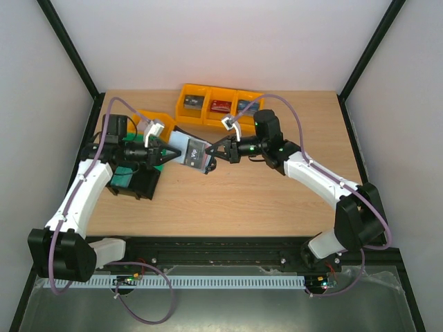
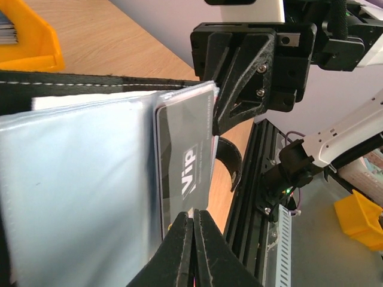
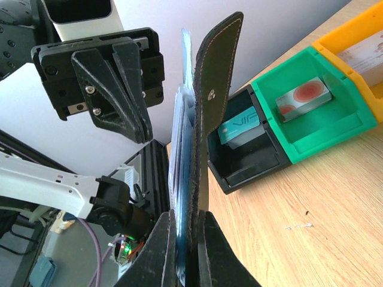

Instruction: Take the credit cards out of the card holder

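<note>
Counter (image 1: 263, 200): wooden, filling the middle of the top view; yellow bins (image 1: 208, 104) are set at its upper edge.
Bins in use: a black bin (image 3: 257, 173) and a green bin (image 3: 335, 134) are seen at the right of the right wrist view, with a teal card (image 3: 239, 128) lying in the black one.
Card holder (image 1: 194, 153): held open in the air at frame centre, between the two arms and clear of the counter.
Right end effector (image 3: 187, 233): clamped on the holder's black outer flap.
Left end effector (image 2: 192, 221): pressed together on the holder's inner leaf, at the lower edge of a dark card (image 2: 185, 161). Whether card or clear pocket is pinched cannot be told.
Risk: if the pocket is caught along with the card, a pull would likely drag the whole holder. The flap could then be torn from the right grip and the holder dropped.
Lesser risk: a thin edge hold may slip off, or neighbouring cards may be drawn out together.
</note>
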